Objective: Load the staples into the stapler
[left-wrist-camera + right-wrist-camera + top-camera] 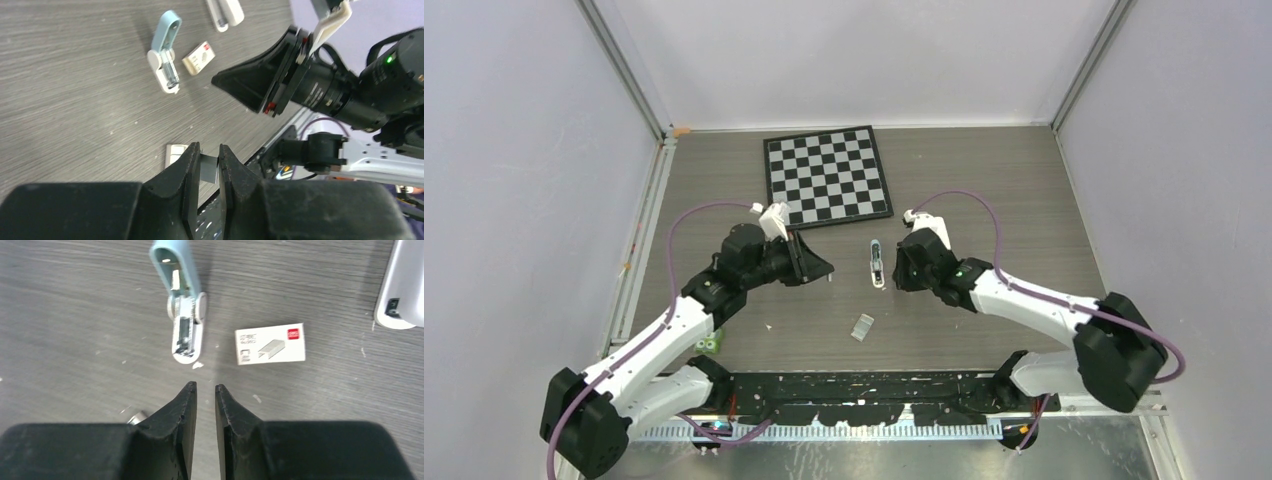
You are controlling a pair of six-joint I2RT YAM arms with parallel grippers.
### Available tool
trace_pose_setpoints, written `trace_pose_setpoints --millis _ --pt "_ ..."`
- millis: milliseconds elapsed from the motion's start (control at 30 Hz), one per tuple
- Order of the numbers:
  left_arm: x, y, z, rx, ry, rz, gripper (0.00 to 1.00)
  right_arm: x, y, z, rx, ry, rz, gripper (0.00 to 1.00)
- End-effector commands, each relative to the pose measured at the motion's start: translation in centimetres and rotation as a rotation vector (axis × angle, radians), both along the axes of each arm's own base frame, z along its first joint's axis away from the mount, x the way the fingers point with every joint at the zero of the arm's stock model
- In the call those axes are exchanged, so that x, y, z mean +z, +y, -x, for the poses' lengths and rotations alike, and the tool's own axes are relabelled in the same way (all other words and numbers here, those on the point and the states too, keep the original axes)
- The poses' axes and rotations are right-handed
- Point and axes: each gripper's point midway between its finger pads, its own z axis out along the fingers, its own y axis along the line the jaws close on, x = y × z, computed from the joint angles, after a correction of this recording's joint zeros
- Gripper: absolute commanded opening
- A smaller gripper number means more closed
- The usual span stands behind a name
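On your left, the left end effector (208, 149) is all but closed, with only a sliver of gap between its fingers and a small strip of staples gripped. Just past its fingertips lie the other staples (862, 327), flat on the surface (984, 200), between the arm bases and the other small things and clear of both arms. Expect them to be nearly weightless and stiff yet brittle. A glued strip like this will likely snap or shed if you squeeze hard or bend it, and the slick metal may skate when nudged. Take them across the two long sides, near the middle, low and square, with a light pinch. They look like a small, thin, silvery-grey rectangular block. Just beyond them, a light-blue-and-white hinged object (184, 307) lies opened out with a metal channel showing, and a white staple box (270, 343) sits just beside it. The right end effector (205, 386) hovers by that pair, likewise nearly closed but empty. The stapler (402, 275) lies rightmost, white, smooth and round-cornered, cut off by the frame. It is probably light and rigid, so hold its base by the sides.
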Motion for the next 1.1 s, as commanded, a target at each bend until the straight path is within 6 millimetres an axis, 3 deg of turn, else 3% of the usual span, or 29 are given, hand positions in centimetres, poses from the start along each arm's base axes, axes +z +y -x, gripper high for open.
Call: trace_pose_setpoints --millis 0,300,733,1067 --pt "-1.2 0.4 -0.4 0.010 0.011 -0.104 0.18 0.6 0.4 -3.2 -0.030 -0.063 0.019 0.25" --pt "-2.6 0.4 -1.1 0.031 0.049 -0.159 0.17 -1.6 2.0 -4.9 -0.003 -0.021 0.046 0.24" --pt "-3.6 -0.1 -1.7 0.036 0.077 -0.178 0.17 -4.1 2.1 -5.0 -0.002 0.026 0.081 0.24" --pt "-4.4 -0.6 -2.1 0.037 0.089 -0.189 0.17 -4.7 4.1 -4.5 0.021 0.057 -0.002 0.24"
